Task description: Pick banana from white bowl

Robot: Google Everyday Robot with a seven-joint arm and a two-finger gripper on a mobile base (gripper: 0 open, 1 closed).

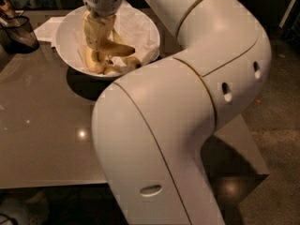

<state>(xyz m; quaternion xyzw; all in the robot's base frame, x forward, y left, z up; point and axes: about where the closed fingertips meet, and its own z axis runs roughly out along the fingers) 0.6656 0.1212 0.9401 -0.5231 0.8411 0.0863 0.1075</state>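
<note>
gripper in white bowl, banana level — rightward

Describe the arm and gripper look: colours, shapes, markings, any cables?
The arm is glossy white, built of fat rounded shell segments with thin tan seam lines at the joints and small dark oval slots in the covers. No cables or sleeves are visible. The gripper, over the white bowl, is pale cream-tan below a light grey cylindrical wrist with a small grille patch.

End effector in bowl (white), bananas crowding
</note>
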